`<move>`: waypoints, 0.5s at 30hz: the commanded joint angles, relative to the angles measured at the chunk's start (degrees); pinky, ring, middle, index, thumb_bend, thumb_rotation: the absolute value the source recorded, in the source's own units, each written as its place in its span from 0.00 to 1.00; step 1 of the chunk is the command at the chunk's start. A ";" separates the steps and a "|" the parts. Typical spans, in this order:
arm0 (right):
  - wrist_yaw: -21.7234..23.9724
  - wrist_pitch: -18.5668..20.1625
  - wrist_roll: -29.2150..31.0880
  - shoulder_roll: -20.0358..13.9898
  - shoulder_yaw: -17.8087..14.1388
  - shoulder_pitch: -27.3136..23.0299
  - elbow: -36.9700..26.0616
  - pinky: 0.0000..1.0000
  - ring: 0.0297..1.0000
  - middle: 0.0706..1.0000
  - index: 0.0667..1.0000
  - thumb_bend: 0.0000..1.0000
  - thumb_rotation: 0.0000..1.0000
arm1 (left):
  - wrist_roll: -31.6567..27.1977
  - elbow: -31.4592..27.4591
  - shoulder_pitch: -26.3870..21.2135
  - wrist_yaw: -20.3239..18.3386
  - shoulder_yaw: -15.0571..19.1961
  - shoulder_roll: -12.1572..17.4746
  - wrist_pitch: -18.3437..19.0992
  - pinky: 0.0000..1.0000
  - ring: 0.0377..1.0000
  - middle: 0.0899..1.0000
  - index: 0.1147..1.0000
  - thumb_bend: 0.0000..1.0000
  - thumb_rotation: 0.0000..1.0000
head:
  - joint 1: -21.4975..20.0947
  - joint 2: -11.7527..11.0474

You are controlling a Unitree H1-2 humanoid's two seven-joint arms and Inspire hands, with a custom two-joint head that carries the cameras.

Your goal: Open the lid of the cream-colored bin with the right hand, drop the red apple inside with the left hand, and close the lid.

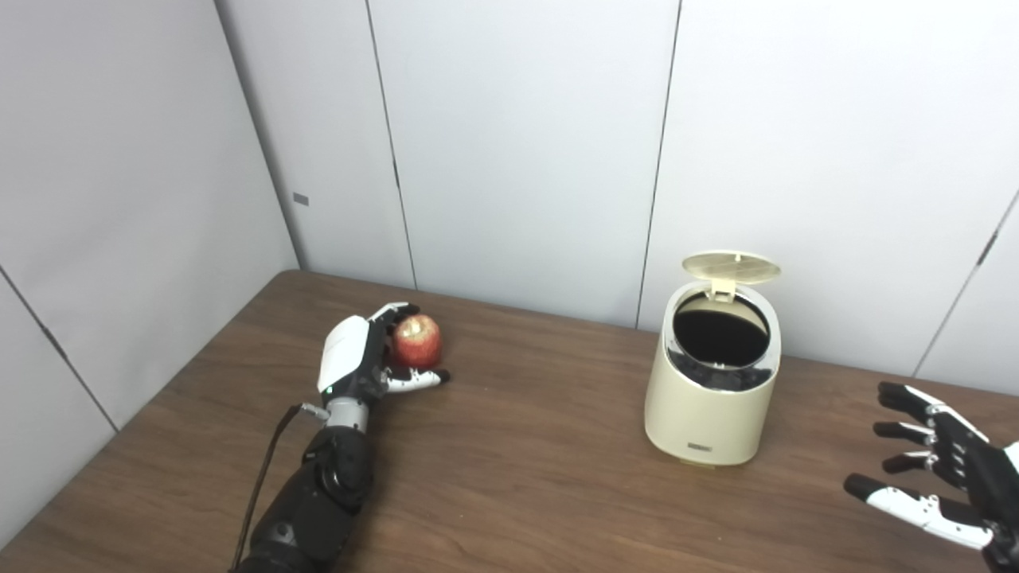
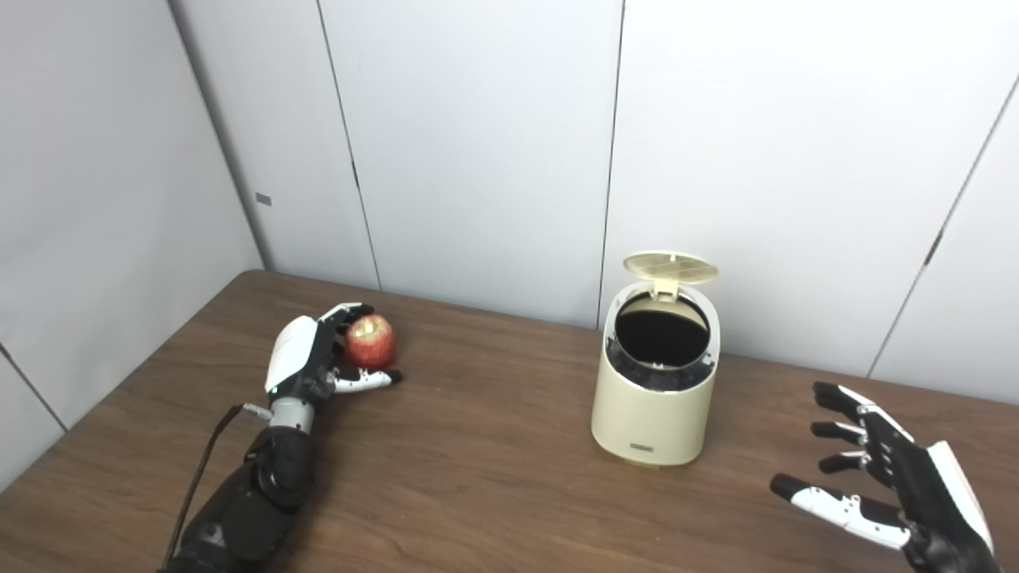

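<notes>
The cream-colored bin [image 1: 711, 390] stands toward the far right of the table [image 1: 509, 477], not far from its back edge, with its lid [image 1: 731, 267] already tipped up on the rear hinge and the dark mouth showing; the red apple [image 1: 417, 340] sits well apart from it, toward the far left of the table, cupped by the left hand [image 1: 366, 358], whose fingers curl round it from behind while the thumb lies under its near side; I cannot tell whether the fruit is clear of the wood or resting on it. The right hand [image 1: 939, 469] hangs near the table's right edge, fingers spread, holding nothing.

The risks I'd judge from here: the grip looks more like a cradle than a clamp, so the round apple could roll out during the long carry across; a low approach might knock the light bin or nudge the upright lid shut early.

Counted: one bin, one lid, one apple, two hands.
</notes>
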 commanded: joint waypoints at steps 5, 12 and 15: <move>-0.08 -0.77 0.60 -1.07 -0.70 -1.22 -2.80 0.57 0.75 0.84 0.82 0.79 0.36 | 0.23 1.26 -2.63 2.94 -0.55 0.34 -2.59 0.60 0.53 0.47 0.58 0.66 0.02 | -0.12 0.17; -0.21 -0.77 0.26 -1.25 -0.84 -0.75 -3.09 0.58 0.76 0.83 0.82 0.78 0.36 | -0.43 3.63 -3.58 5.35 -0.26 -0.41 -4.27 0.34 0.40 0.41 0.46 0.50 0.00 | -0.49 0.37; -0.45 -0.32 -0.15 -1.11 -0.92 -0.56 -3.47 0.57 0.75 0.83 0.81 0.78 0.36 | 0.36 4.63 -3.91 7.23 -0.83 -0.32 -5.18 0.34 0.40 0.41 0.46 0.50 0.00 | -0.67 0.36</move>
